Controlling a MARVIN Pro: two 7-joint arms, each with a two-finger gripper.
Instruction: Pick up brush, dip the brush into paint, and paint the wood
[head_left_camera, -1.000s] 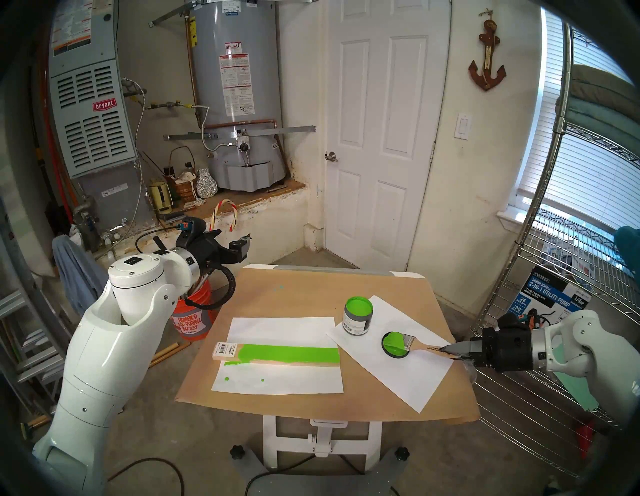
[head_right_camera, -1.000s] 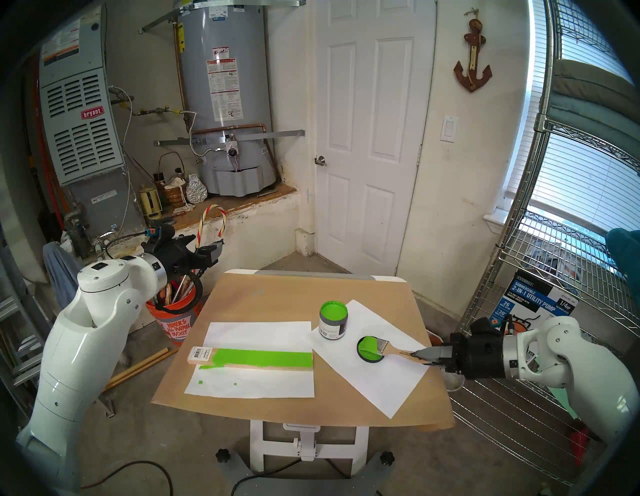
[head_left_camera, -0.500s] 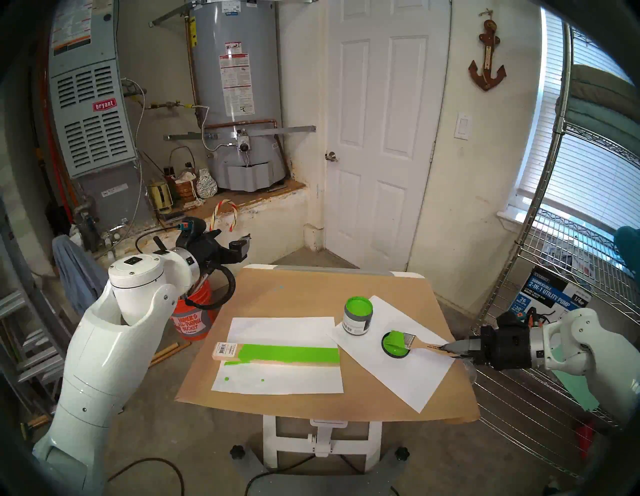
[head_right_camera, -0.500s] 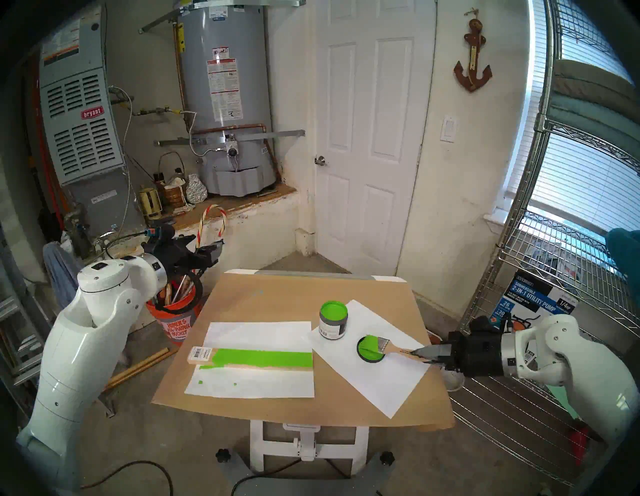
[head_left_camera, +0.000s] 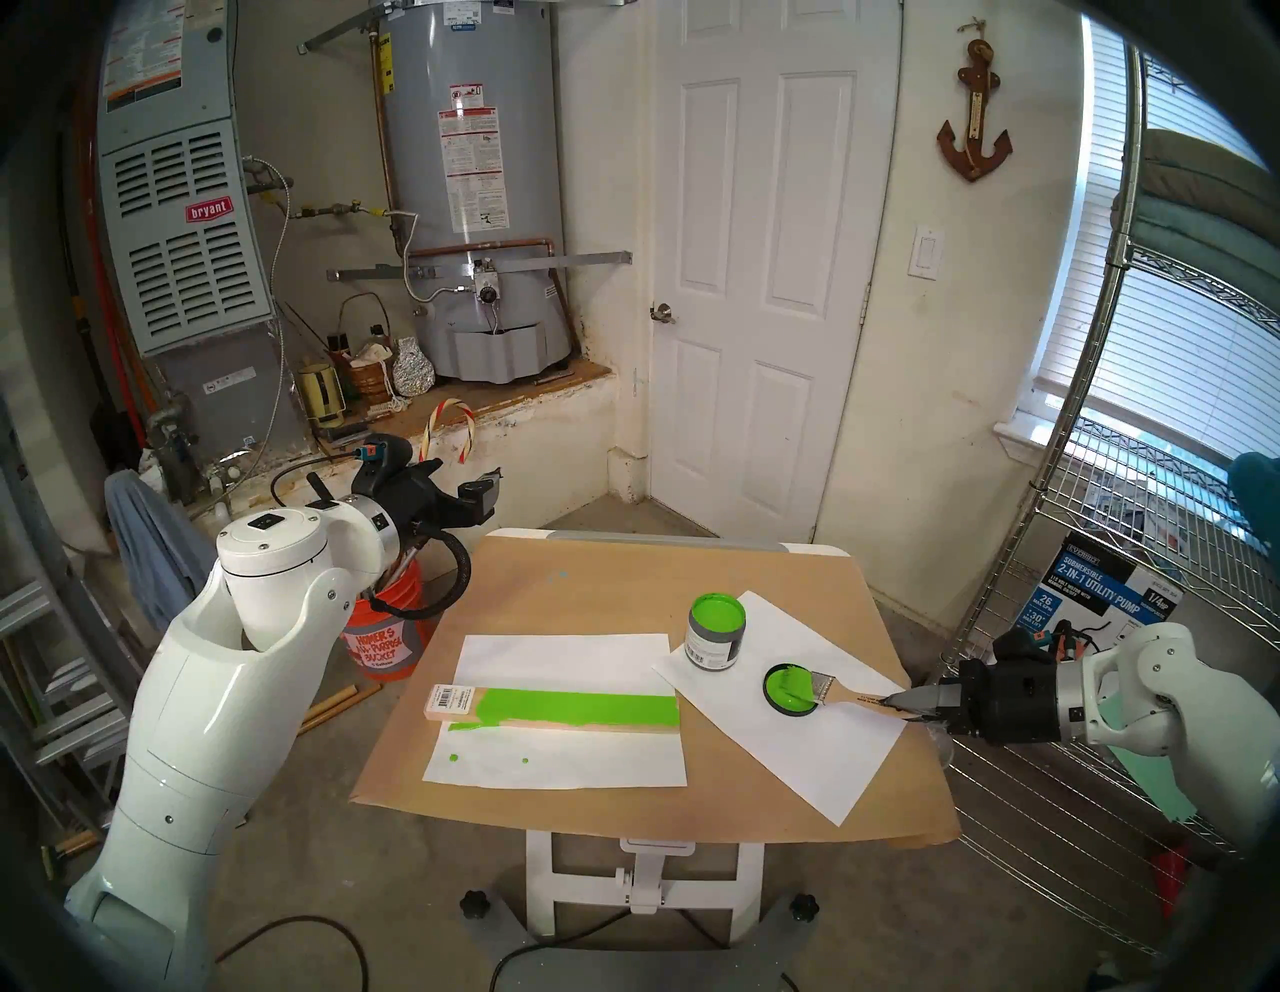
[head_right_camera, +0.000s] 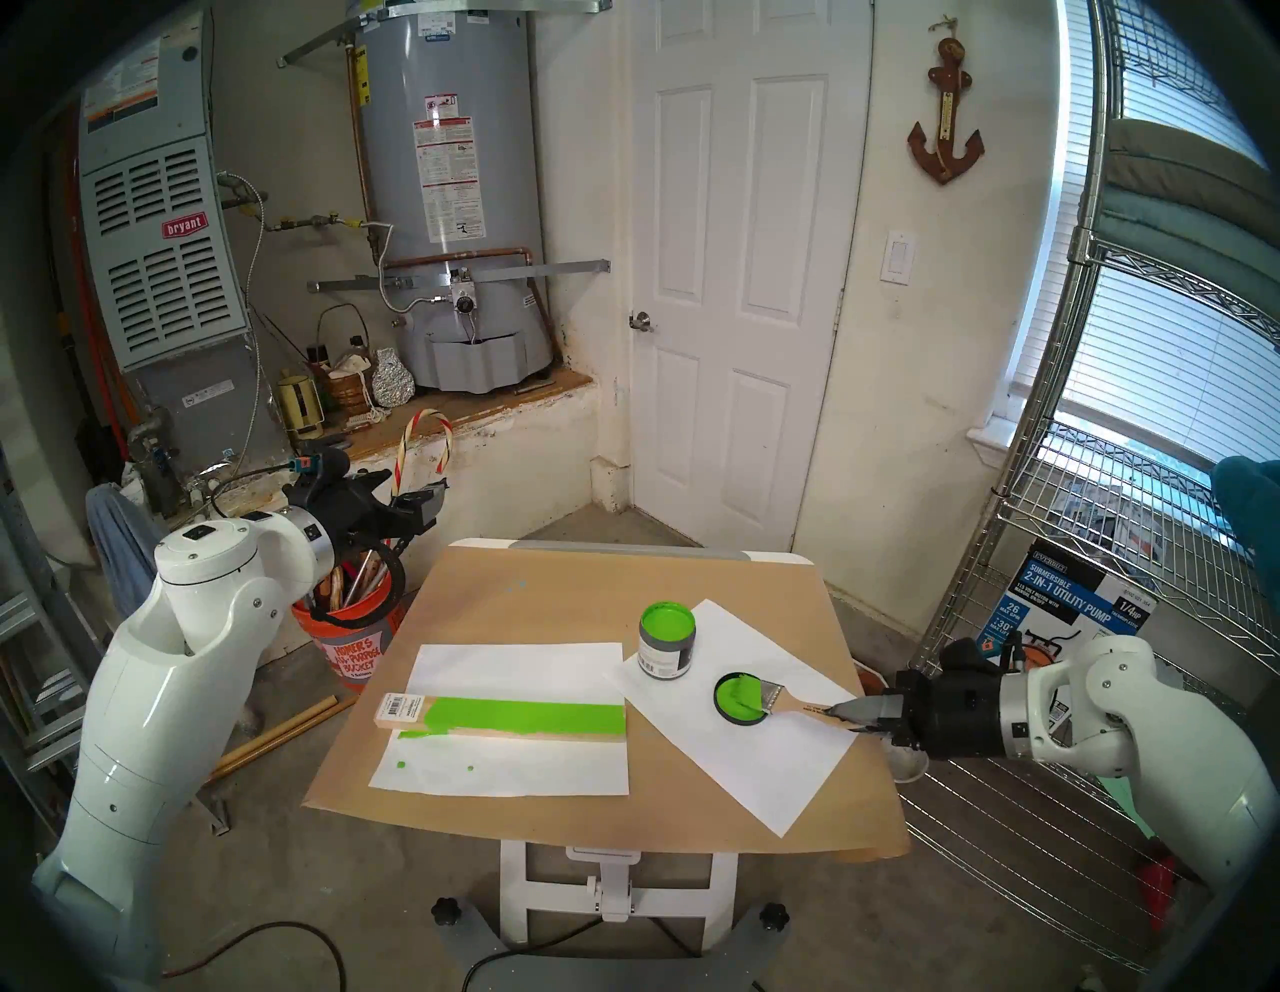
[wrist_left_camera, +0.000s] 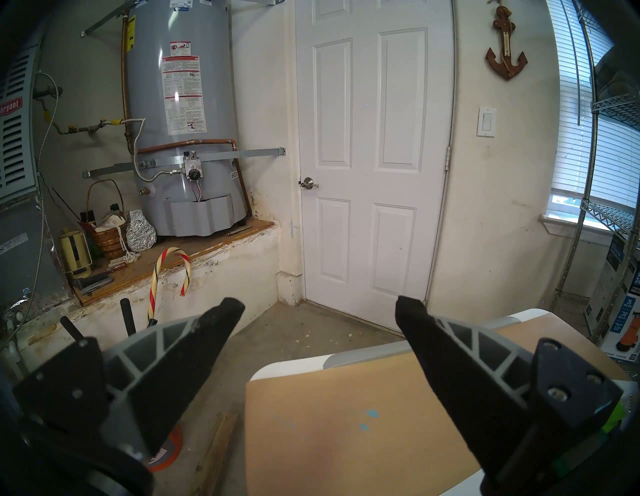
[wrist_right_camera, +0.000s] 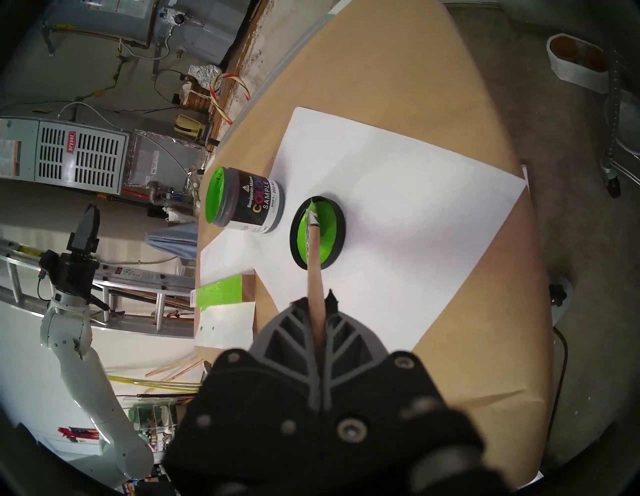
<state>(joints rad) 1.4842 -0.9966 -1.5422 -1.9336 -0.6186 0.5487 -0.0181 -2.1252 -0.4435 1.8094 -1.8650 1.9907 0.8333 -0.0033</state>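
Note:
My right gripper (head_left_camera: 904, 701) (head_right_camera: 846, 713) (wrist_right_camera: 319, 304) is shut on the wooden handle of the brush (head_left_camera: 841, 690) (head_right_camera: 789, 701) (wrist_right_camera: 314, 253). The brush's green-coated bristles rest in the paint (head_left_camera: 786, 686) (head_right_camera: 738, 696) (wrist_right_camera: 323, 239) on a black upturned lid. An open jar of green paint (head_left_camera: 717, 630) (head_right_camera: 666, 641) (wrist_right_camera: 242, 202) stands just behind the lid. The wood (head_left_camera: 554, 710) (head_right_camera: 499, 715) (wrist_right_camera: 221, 294) lies on white paper at centre left, mostly green, with a barcode sticker at its left end. My left gripper (head_left_camera: 485, 493) (head_right_camera: 422, 504) (wrist_left_camera: 318, 308) hangs open and empty off the table's far left corner.
The table (head_left_camera: 589, 589) is covered in brown paper, with two white sheets (head_left_camera: 554, 769) (head_left_camera: 831, 762) on it. An orange bucket (head_left_camera: 388, 644) of tools stands on the floor at the left. A wire shelf (head_left_camera: 1080, 796) stands close on the right, behind my right arm.
The brush has tipped slightly up and back down over the lid, its bristles staying in the paint. My left arm has not moved.

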